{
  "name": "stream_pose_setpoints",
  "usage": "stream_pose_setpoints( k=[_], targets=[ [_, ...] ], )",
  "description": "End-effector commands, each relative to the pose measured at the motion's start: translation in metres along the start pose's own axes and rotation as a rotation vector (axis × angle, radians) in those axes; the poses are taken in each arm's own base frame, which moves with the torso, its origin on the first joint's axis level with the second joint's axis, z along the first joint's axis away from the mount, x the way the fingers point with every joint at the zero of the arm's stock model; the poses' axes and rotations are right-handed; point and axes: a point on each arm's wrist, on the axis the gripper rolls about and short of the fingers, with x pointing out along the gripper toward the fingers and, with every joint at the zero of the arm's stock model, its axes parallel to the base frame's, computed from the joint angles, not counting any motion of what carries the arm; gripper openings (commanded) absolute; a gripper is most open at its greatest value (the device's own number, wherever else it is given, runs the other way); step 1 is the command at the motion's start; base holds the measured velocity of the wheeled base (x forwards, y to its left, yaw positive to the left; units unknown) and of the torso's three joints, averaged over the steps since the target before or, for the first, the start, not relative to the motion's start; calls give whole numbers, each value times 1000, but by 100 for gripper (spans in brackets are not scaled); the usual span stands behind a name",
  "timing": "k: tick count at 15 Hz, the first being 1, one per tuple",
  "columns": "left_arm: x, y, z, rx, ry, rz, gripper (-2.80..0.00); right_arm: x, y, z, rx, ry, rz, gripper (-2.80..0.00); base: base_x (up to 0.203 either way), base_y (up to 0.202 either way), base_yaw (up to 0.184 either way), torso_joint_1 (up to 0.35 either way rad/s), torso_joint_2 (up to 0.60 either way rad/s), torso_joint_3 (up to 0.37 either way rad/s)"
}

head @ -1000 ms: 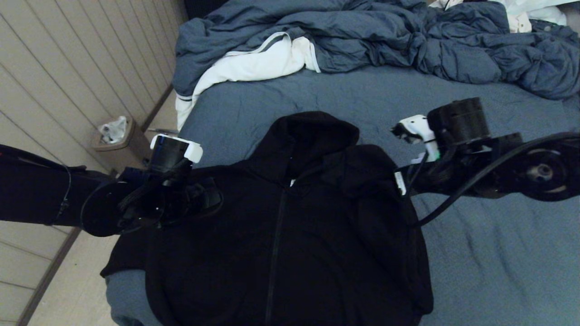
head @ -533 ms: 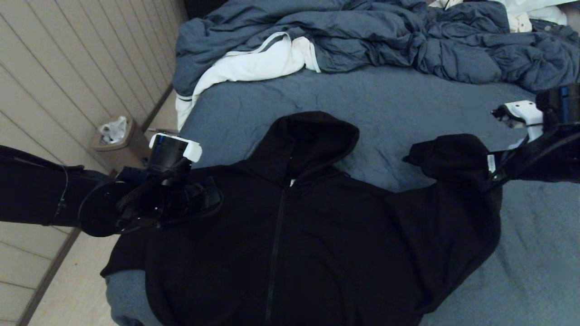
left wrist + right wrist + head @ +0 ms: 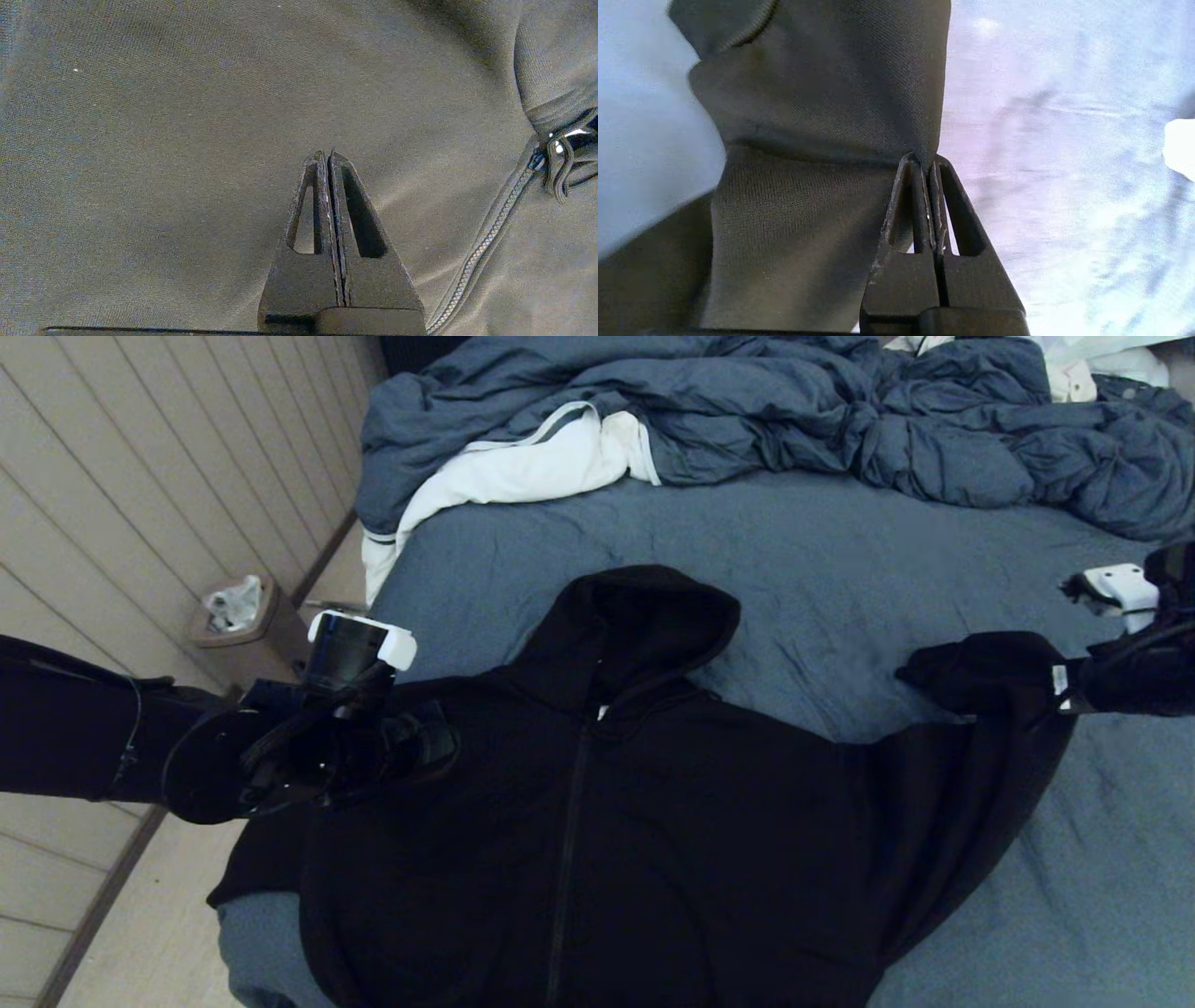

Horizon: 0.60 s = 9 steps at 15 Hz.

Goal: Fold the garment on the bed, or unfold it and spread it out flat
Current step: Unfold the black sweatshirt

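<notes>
The garment, a black zipped hoodie (image 3: 597,821), lies front up on the bed (image 3: 840,551), its hood pointing away from me. Its left sleeve (image 3: 980,681) is stretched out to the right and held just above the sheet. My right gripper (image 3: 1074,691) is shut on that sleeve near the cuff; in the right wrist view the fabric (image 3: 808,116) is pinched at the tips of the right gripper (image 3: 924,161). My left gripper (image 3: 425,747) is over the hoodie's right shoulder. In the left wrist view the left gripper (image 3: 325,154) is shut with nothing in it, close above the cloth beside the zipper (image 3: 486,242).
A rumpled blue-grey duvet (image 3: 747,411) and a white cloth with grey stripes (image 3: 523,467) lie at the far end of the bed. A waste bin (image 3: 238,625) stands on the floor by the panelled wall, left of the bed's edge. Bare sheet (image 3: 1074,896) lies to the right.
My right gripper has moved far to the right with the sleeve, drawing it off the hoodie's chest and out over the sheet. The left arm has not moved.
</notes>
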Motion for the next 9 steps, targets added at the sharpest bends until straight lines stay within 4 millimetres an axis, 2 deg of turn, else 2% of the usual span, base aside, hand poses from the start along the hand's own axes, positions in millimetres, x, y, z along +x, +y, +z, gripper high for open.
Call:
stream_pose_setpoints(
  k=[1,6,9],
  targets=[
    [1,0,0,-4,-1,2,-280,16,-12,-10,4,29,-28,-280,0,0,0,0,0,0],
    [2,0,-1,-3,2,4,-280,11,-15,-26,-4,61,7,-280,0,0,0,0,0,0],
    [3,0,-1,-2,4,6,-280,5,-24,-47,2,115,6,-280,0,0,0,0,0,0]
  ],
)
